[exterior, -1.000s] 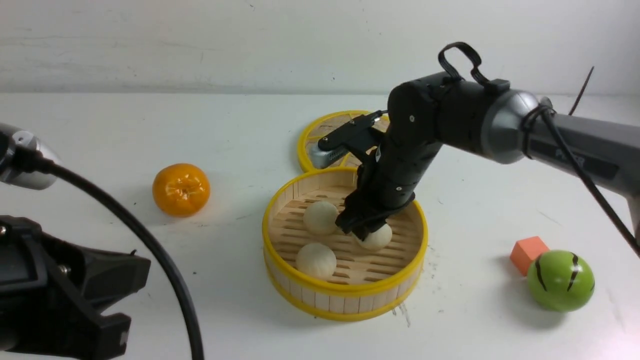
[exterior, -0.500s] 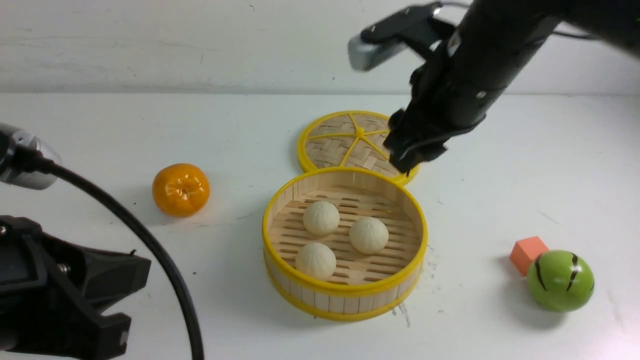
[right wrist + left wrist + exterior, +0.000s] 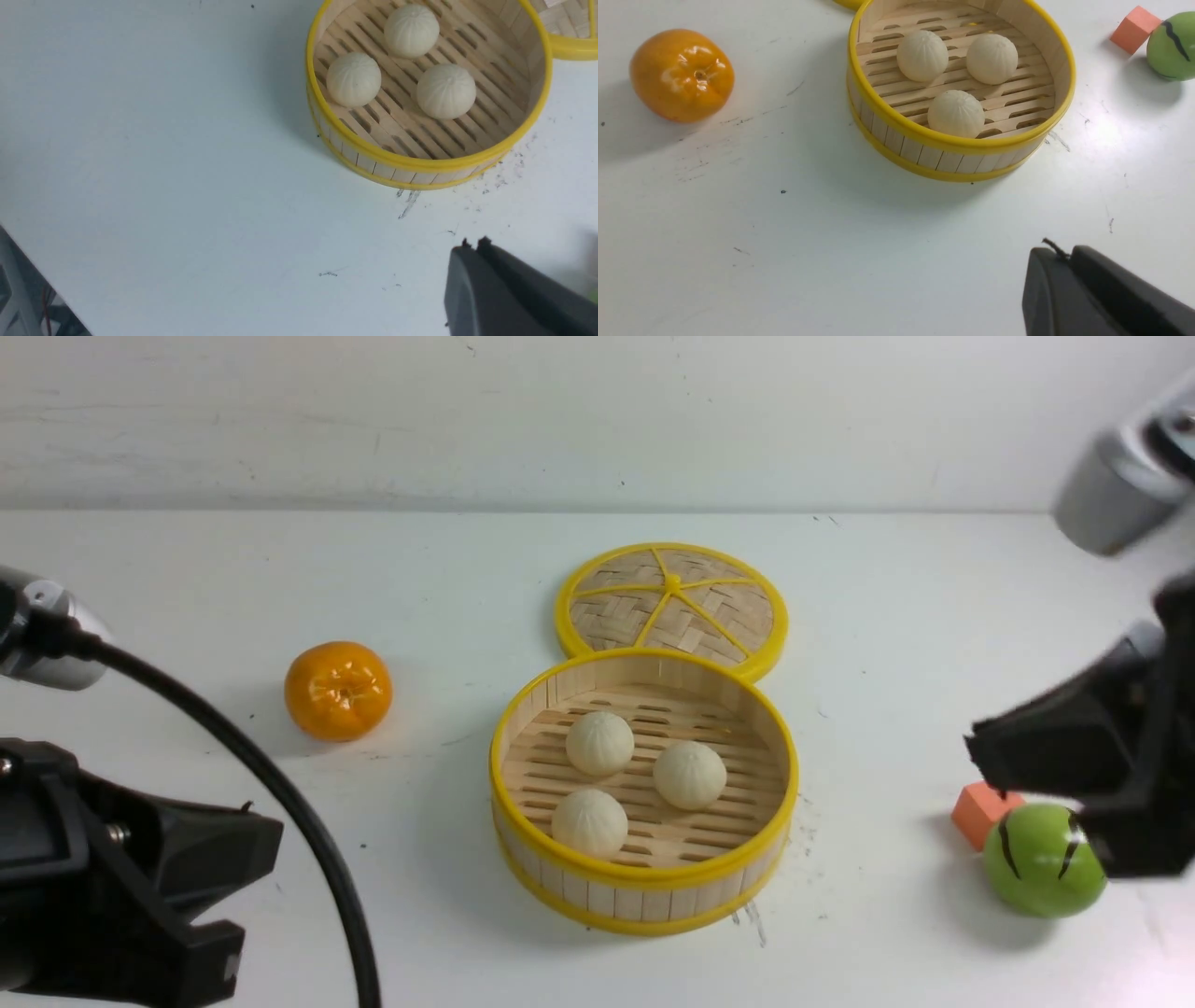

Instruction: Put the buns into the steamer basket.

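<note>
Hanging the left gripper (image 3: pixel 1066 261) high over the near-left bench (image 3: pixel 448 588), fingers pressed together and empty; nesting all three buns (image 3: pixel 689 775) on the steamer basket's (image 3: pixel 644 877) slatted floor at centre; poising the right gripper (image 3: pixel 472 259), likewise clenched and empty, above the green ball (image 3: pixel 1036 868) at far right.

The blurred right gripper (image 3: pixel 994 756), cut off at the front view's edge, hides part of the green ball (image 3: pixel 1036 868)
</note>
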Robot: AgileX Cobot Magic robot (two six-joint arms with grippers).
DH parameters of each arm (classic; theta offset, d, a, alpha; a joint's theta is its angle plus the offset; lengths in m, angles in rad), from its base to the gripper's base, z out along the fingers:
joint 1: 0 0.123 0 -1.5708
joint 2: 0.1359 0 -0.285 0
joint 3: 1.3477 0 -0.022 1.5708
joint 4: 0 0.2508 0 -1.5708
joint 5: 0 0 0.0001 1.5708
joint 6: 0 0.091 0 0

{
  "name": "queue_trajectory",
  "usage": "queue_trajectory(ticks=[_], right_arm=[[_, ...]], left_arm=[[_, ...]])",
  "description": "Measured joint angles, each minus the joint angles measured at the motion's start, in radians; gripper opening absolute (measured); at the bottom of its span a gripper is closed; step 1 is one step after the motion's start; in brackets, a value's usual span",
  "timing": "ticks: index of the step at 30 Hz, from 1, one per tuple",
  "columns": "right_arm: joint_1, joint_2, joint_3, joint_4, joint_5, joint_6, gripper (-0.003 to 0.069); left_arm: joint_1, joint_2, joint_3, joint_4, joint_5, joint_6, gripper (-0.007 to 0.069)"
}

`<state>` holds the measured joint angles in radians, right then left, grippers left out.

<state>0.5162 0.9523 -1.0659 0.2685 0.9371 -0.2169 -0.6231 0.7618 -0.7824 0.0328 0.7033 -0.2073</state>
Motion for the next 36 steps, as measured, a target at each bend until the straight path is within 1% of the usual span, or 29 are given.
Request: queue_trajectory(ticks=[1,4,5,8,10,17,21,25,26,28,29,30,32,33,34,35,36], right_arm=[[0.0,-0.009,0.017,0.001,-0.005,0.0,-0.002],[0.0,-0.155,0.127,0.004,-0.043,0.0,-0.002],[0.0,-0.177,0.135,0.005,-0.044,0.0,-0.002],[0.0,-0.249,0.169,0.011,-0.038,0.0,-0.0018],[0.0,-0.322,0.18,0.012,0.002,0.0,-0.0017],[0.0,-0.437,0.182,0.02,0.117,0.0,-0.0014],[0.0,-0.461,0.182,0.003,0.113,0.001,-0.0013],[0.0,-0.461,0.191,-0.026,0.054,0.05,-0.0013],[0.0,-0.465,0.202,-0.033,0.028,0.07,-0.0013],[0.0,-0.486,0.266,-0.063,-0.075,0.105,-0.0013],[0.0,-0.513,0.315,-0.08,-0.159,0.119,-0.0015],[-0.001,-0.518,0.333,-0.086,-0.173,0.12,-0.0016],[-0.012,-0.573,0.432,-0.115,-0.322,0.13,-0.0019],[-0.041,-0.625,0.518,-0.132,-0.449,0.131,-0.002],[-0.046,-0.632,0.529,-0.133,-0.482,0.131,-0.002],[-0.096,-0.682,0.606,-0.138,-0.589,0.131,-0.002],[-0.135,-0.712,0.663,-0.141,-0.658,0.131,-0.002]], left_arm=[[0.0,0.0,0.0,0.0,0.0,0.0,0.0038],[0.0,0.0,0.0,0.0,0.0,0.0,0.0039],[0.0,0.0,0.0,0.0,0.0,0.0,0.0039],[0.0,0.0,0.0,0.0,0.0,0.0,0.0043],[0.0,0.0,0.0,0.0,0.0,0.0,0.0047],[0.0,0.0,0.0,-0.001,0.0,0.0,0.0047],[0.0,0.0,0.0,-0.003,0.0,0.0,0.005],[0.0,0.0,0.0,-0.004,0.0,0.0,0.0054],[0.0,0.0,0.0,-0.003,0.0,0.0,0.0055],[0.0,0.0,0.0,-0.003,0.0,0.0,0.0057],[0.0,0.0,0.0,-0.003,0.0,0.0,0.0057],[0.0,0.0,0.0,-0.003,0.0,0.0,0.0057],[0.0,0.0,0.0,-0.003,0.0,0.0,0.0059],[0.0,0.0,0.0,-0.003,0.0,0.0,0.0061],[0.0,0.0,0.0,-0.003,0.0,0.0,0.0061],[0.0,0.0,0.0,-0.003,0.0,0.0,0.0064],[0.0,0.0,0.0,-0.003,0.0,0.0,0.0066]])
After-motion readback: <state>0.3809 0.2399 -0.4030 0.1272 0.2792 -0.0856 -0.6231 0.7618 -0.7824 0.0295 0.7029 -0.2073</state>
